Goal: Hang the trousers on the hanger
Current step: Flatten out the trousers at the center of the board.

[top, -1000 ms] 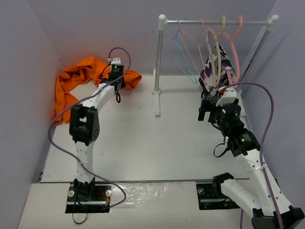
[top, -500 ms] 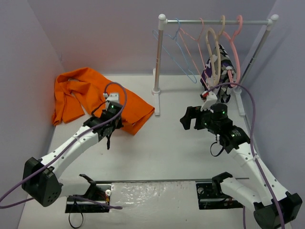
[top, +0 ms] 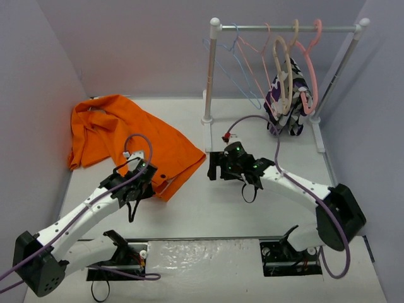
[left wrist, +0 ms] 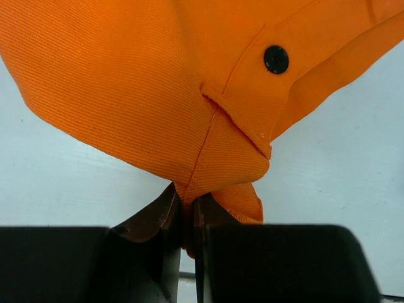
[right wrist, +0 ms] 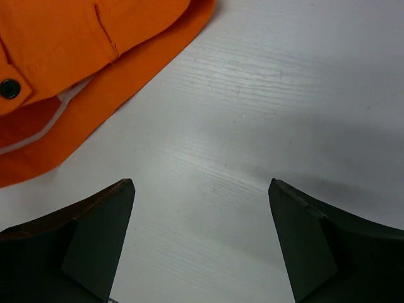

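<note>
The orange trousers lie spread over the back left of the table, one corner reaching toward the middle. My left gripper is shut on that near corner. In the left wrist view a fold of the trousers is pinched in the left gripper, just below a black button. My right gripper stands open over bare table just right of the cloth's edge. In the right wrist view the right gripper holds nothing, and the trousers fill the upper left. The light-blue hanger hangs on the rail at the back.
The rail stands on two white posts at the back right. It also carries pink hangers, a beige hanger and a purple patterned garment. Walls close in on the left and right.
My left arm has dragged the trousers' corner toward the near side, spreading the cloth out. My right arm has swung left from the rail to the cloth's edge, its jaws slightly narrower.
</note>
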